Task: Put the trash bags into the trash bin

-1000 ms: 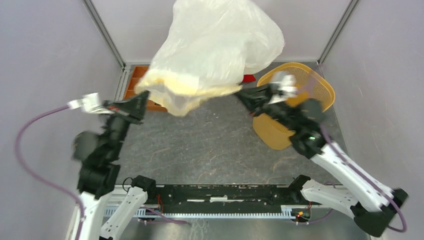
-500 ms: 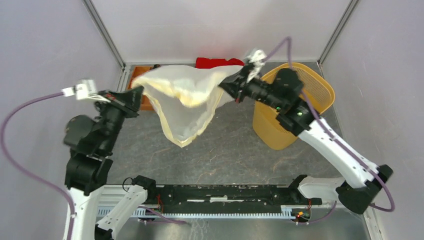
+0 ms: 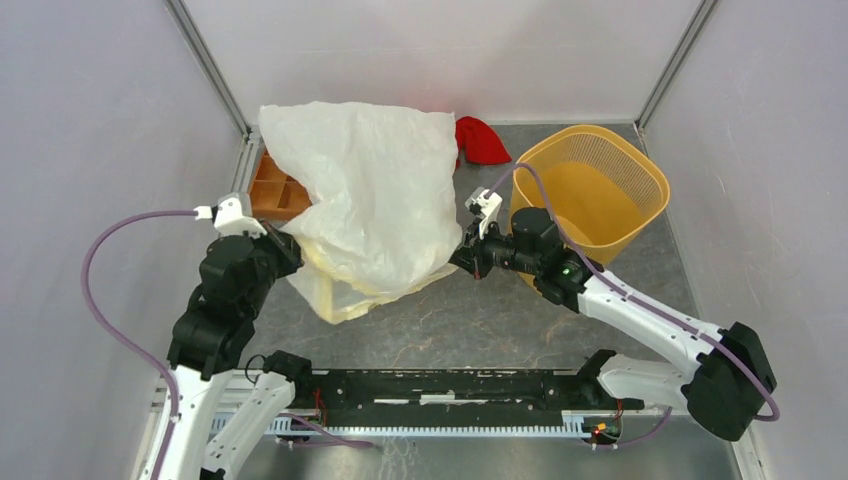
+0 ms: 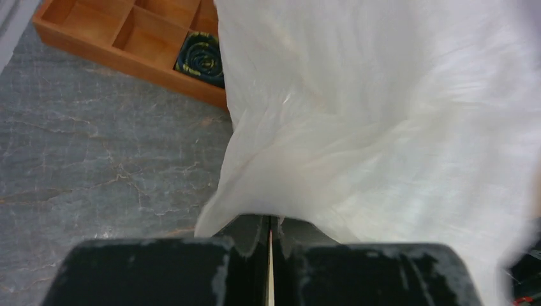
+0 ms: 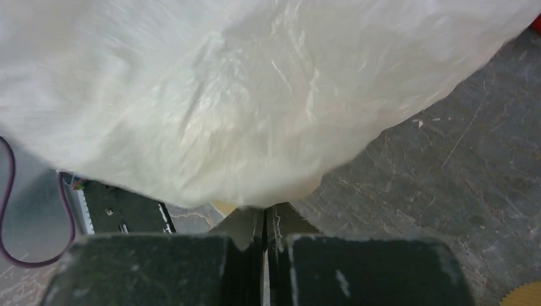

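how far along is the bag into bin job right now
Done: the trash bag is gripped. The left pincer and the right pincer are each shut on an edge of it.
In hand: the bag hangs spread between them, beside the upright trash bin.
Left: none of the bag is in the bin, so it needs carrying over the rim and pushing in.

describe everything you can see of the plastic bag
The trash bag is thin, wrinkled, translucent cream-white plastic, billowed wide between the two arms. The left pincer and right pincer are each shut on an edge of it. In the top view it hides part of the wooden tray and red cloth, and sits outside the yellow bin.
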`<control>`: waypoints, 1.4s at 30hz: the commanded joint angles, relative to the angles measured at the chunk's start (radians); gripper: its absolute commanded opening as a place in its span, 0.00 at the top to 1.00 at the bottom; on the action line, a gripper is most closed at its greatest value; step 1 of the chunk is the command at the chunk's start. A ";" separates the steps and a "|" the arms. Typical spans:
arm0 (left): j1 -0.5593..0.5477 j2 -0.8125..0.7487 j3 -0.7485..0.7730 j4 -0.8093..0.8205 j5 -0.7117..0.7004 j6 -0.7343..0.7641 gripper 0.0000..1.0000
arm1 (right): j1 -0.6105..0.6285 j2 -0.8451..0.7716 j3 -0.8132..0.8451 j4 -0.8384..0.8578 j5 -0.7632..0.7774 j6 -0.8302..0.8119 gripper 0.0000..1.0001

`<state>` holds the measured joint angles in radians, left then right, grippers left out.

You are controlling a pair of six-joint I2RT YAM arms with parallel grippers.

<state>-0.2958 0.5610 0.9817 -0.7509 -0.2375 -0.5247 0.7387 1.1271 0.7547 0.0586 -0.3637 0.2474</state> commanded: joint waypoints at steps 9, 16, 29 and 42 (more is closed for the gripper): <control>0.003 0.035 0.062 0.252 0.493 -0.023 0.98 | 0.037 0.049 0.206 0.061 -0.051 0.016 0.99; 0.003 -0.028 0.092 0.251 0.442 0.074 0.98 | 0.037 -0.068 0.215 -0.100 0.128 -0.108 0.99; 0.001 0.113 -0.013 0.784 1.027 -0.270 0.98 | 0.228 0.081 0.407 0.017 -0.098 -0.104 0.97; 0.001 0.210 -0.109 0.709 0.990 -0.270 0.98 | 0.229 -0.008 0.232 0.176 0.075 0.036 0.83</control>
<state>-0.2958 0.7822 0.8921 -0.1204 0.7277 -0.7258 0.9684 1.1633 1.0222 0.1638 -0.3687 0.2317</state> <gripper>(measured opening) 0.028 0.152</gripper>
